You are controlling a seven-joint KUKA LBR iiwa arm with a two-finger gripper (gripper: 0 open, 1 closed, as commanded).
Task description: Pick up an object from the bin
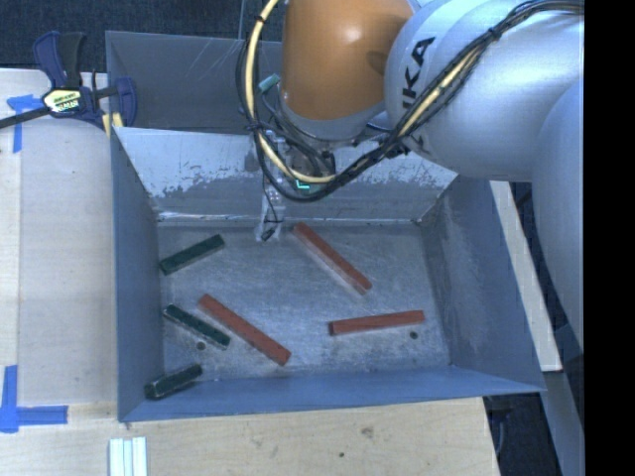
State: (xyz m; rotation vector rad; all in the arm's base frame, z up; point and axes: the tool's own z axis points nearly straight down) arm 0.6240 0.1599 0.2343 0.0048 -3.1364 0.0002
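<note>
Back: gripper (pixel 268 228) near bin wall (pixel 198 181), upper red bar (pixel 332 258) just beside it.
Left: green bars (pixel 191 254) and long red bar (pixel 244 328) crowd the floor.
Centre: bare strip between upper red bar and right red bar (pixel 377 322).
Right wall side: free.

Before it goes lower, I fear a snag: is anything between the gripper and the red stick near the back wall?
Nothing visible does. The gripper sits beside the upper end of that red stick; the nearest green stick lies on its other side.
</note>
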